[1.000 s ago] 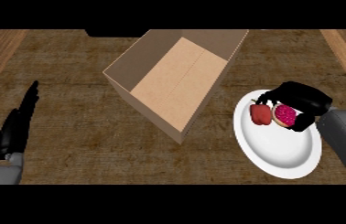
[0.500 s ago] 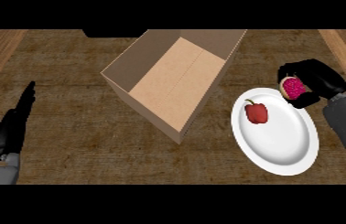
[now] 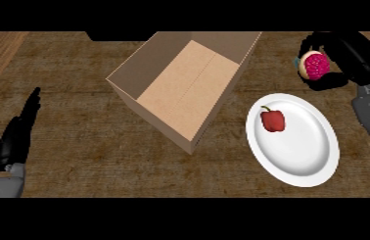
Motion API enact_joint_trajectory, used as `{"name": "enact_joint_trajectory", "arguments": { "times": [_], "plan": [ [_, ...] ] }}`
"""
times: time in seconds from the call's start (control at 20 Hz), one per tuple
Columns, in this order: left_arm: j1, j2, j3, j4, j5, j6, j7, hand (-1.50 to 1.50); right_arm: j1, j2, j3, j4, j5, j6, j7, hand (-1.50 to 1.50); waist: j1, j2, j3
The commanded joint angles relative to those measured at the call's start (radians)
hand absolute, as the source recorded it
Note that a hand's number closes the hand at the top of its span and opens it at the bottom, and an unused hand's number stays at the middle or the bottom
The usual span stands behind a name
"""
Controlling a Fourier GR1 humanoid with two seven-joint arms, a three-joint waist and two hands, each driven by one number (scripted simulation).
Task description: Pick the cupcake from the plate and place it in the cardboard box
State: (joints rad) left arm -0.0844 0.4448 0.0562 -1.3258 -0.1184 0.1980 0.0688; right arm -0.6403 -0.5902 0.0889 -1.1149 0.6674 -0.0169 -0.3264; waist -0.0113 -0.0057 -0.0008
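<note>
Head view: right hand [image 3: 339, 58] clasps pink-frosted cupcake [image 3: 315, 66].

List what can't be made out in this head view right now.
- Cupcake: its base and far side are hidden by the right hand curled round it.
- Cardboard box: its far end is cut off by the view's top edge.
- Left hand: seen edge-on at the left edge, so its palm side is hidden.
- Red pepper on the plate: its underside is hidden.
</note>
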Motion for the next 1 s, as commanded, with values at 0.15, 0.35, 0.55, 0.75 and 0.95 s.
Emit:
{"name": "enact_joint_trajectory", "arguments": {
  "times": [0.15,0.35,0.55,0.75,0.95],
  "plan": [
    [0.018,-0.009,0.008,-0.043,-0.010,-0.016,0.019,0.00,-0.005,0.060,0.009,-0.282,-0.077,0.182,0.146,1.50,0.005,-0.001,0.000],
    [0.026,-0.012,0.011,-0.043,-0.016,-0.023,0.002,0.00,-0.154,0.166,-0.004,-0.224,-0.134,0.248,0.257,1.50,0.021,0.003,0.000],
    [-0.017,-0.040,0.002,-0.011,-0.036,-0.011,0.017,0.00,-0.247,0.310,0.017,-0.148,-0.102,0.190,0.386,1.50,0.026,0.006,0.000],
    [-0.017,-0.015,0.045,0.056,-0.017,-0.047,-0.067,0.00,-0.376,0.379,-0.020,0.018,-0.103,0.160,0.393,1.50,0.033,0.011,0.000],
    [-0.044,-0.028,0.031,0.017,-0.034,-0.042,-0.008,0.00,-0.496,0.435,-0.060,0.188,-0.114,0.148,0.414,1.50,0.040,0.013,0.000]
  ]
}}
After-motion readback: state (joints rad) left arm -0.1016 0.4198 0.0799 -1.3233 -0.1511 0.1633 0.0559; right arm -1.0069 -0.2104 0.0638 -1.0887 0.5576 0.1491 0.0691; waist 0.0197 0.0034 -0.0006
